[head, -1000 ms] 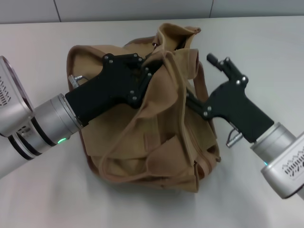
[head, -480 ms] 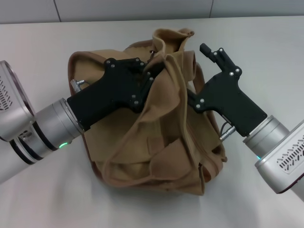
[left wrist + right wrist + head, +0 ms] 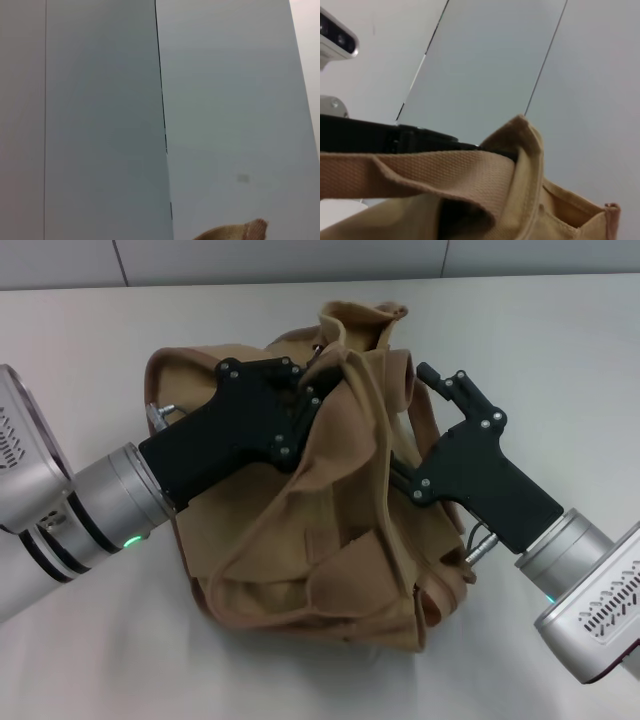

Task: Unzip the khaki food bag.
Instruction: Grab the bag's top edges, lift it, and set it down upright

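Observation:
The khaki food bag (image 3: 330, 550) lies slumped and crumpled in the middle of the table, its wide handles draped over the top. Its zipper is hidden in the folds. My left gripper (image 3: 312, 392) reaches in from the left, its tips buried in the fabric at the bag's top, and looks shut on it. My right gripper (image 3: 410, 425) is at the bag's right side and stands open. One finger (image 3: 445, 380) is raised clear; the other goes under a handle strap (image 3: 375, 440). The right wrist view shows the strap (image 3: 445, 170) close up and the left gripper's black body (image 3: 395, 137) behind it.
The grey table (image 3: 560, 340) runs around the bag to a wall seam at the back. The left wrist view shows only grey panels and a tip of khaki fabric (image 3: 240, 232). The left arm's wrist camera (image 3: 335, 35) shows in the right wrist view.
My right gripper has moved left, closer in against the bag's right side. The bag's top fold has sunk slightly and its body shifted. The left gripper has barely moved.

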### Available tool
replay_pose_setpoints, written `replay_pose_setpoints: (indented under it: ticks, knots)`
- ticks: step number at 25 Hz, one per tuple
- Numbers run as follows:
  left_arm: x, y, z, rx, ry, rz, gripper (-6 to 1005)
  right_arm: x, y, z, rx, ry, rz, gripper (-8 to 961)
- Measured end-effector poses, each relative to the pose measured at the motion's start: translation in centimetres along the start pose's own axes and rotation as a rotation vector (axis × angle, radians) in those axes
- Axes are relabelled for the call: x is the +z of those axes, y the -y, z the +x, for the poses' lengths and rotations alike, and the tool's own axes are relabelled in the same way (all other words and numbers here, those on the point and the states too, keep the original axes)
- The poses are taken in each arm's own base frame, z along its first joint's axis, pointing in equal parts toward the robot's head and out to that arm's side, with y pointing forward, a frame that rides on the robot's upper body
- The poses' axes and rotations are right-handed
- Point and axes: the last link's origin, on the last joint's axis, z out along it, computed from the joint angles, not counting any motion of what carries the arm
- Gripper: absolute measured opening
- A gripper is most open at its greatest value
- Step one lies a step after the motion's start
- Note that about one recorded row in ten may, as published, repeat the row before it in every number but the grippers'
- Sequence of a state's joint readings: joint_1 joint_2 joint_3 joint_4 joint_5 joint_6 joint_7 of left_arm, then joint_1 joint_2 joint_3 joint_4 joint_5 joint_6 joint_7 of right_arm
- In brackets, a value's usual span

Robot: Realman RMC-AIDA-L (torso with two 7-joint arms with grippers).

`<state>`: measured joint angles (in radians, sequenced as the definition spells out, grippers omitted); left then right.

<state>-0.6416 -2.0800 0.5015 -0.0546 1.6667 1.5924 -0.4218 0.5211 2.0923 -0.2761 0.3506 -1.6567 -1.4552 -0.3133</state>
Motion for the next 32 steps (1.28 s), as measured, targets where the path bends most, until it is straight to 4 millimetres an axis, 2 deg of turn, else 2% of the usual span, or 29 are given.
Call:
replay_pose_setpoints:
  ticks: [9,16,29,32]
  knots:
    - [0.1,-0.4,-0.2,0.005,0.005,-0.010,39,1.0,-0.1,-0.6,0.007,0.026,-0.008,815]
    - [0.1,-0.7,-0.2,0.006,0.001,-0.016,40,2.0,0.5,-0.5,0.062,-0.003,0.070,815]
    - [0.2,-0.6,-0.2,0.007,0.000,-0.013,40,2.1,-0.6,-0.7,0.058,0.007,0.003,816]
    - [0.2,-0.6,-0.2,0.006,0.000,-0.012,38,2.1,-0.7,-0.7,0.054,0.004,-0.004,785]
